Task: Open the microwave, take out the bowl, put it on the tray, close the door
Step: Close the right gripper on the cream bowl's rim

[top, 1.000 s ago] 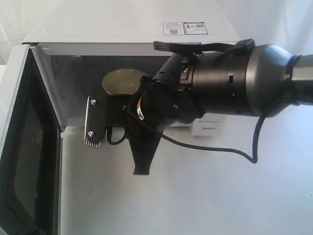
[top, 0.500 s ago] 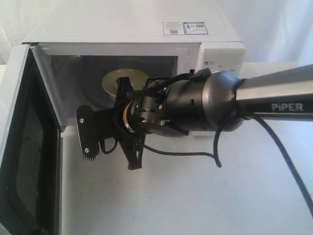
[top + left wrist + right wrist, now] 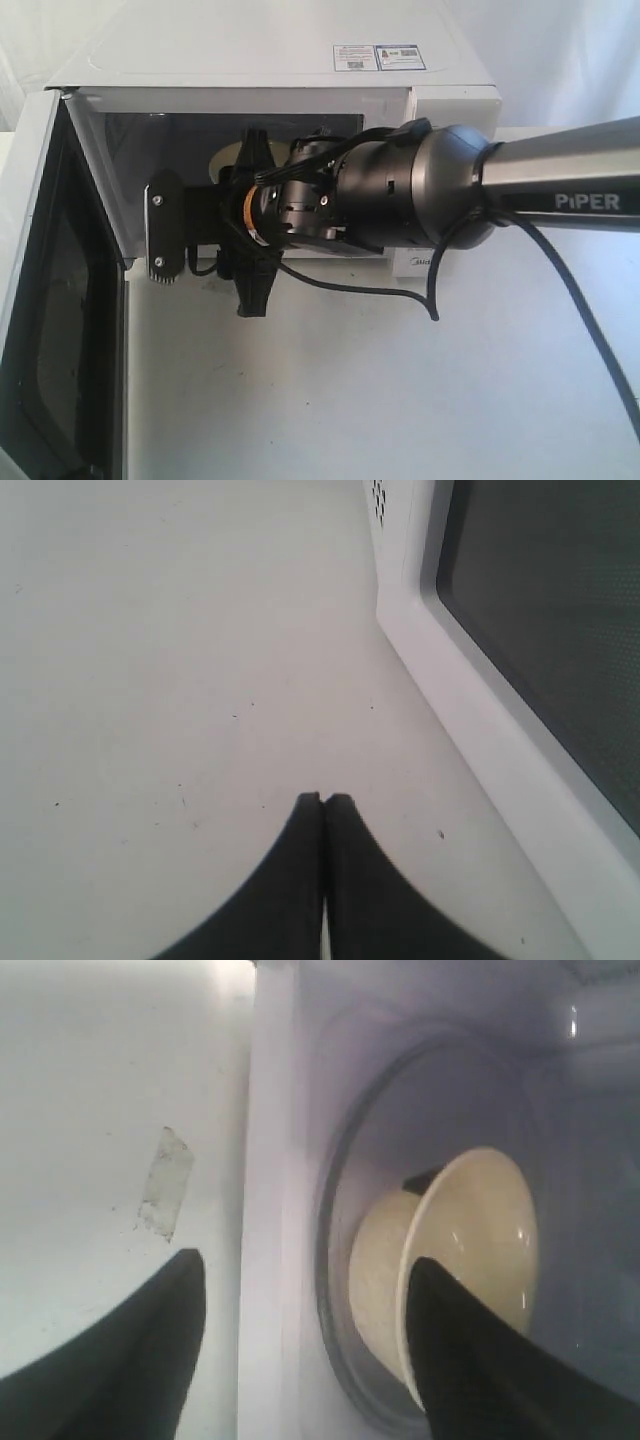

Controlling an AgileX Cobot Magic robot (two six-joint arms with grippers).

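The white microwave (image 3: 260, 50) stands at the back with its door (image 3: 40, 300) swung wide open on the left. Only a sliver of the cream bowl (image 3: 222, 158) shows inside the cavity, behind my right gripper (image 3: 250, 225). In the right wrist view the bowl (image 3: 480, 1230) sits tilted on the glass turntable. My right gripper (image 3: 305, 1265) is open, with one finger over the bowl's rim and the other outside, over the table. My left gripper (image 3: 322, 798) is shut on nothing, well above the table beside the open door (image 3: 540, 630). The tray is out of view.
The microwave's front sill (image 3: 275, 1160) runs between the right gripper's fingers. A scrap of tape (image 3: 165, 1195) lies on the white table (image 3: 400, 400). The right arm's cable (image 3: 430, 300) hangs in front of the control panel (image 3: 450, 105).
My right gripper has turned and moved up and left toward the cavity. It now covers most of the bowl, which showed plainly before. The door has not moved.
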